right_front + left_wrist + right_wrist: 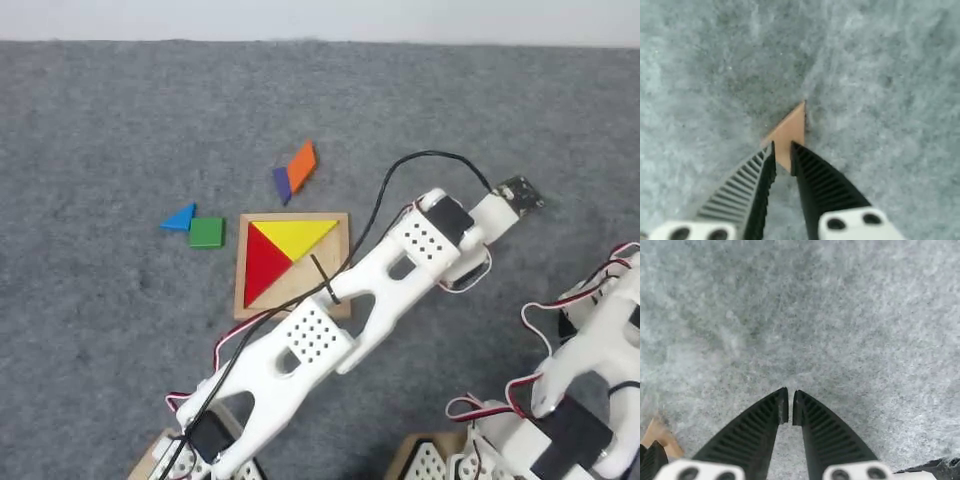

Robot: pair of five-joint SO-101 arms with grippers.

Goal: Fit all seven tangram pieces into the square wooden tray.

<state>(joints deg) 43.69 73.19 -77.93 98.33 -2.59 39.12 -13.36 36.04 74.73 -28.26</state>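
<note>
The square wooden tray lies on the grey felt with a yellow triangle and a red triangle inside it. Beyond it lie an orange parallelogram and a purple triangle. To its left sit a blue triangle and a green square. My left arm stretches across the tray's near right corner. Its gripper is shut on the corner of a pale tan triangle resting on the felt. My right gripper hangs shut over bare felt, holding nothing.
The right arm is folded at the near right edge of the table. A black cable runs along the left arm. Open felt lies to the far left and far right of the tray.
</note>
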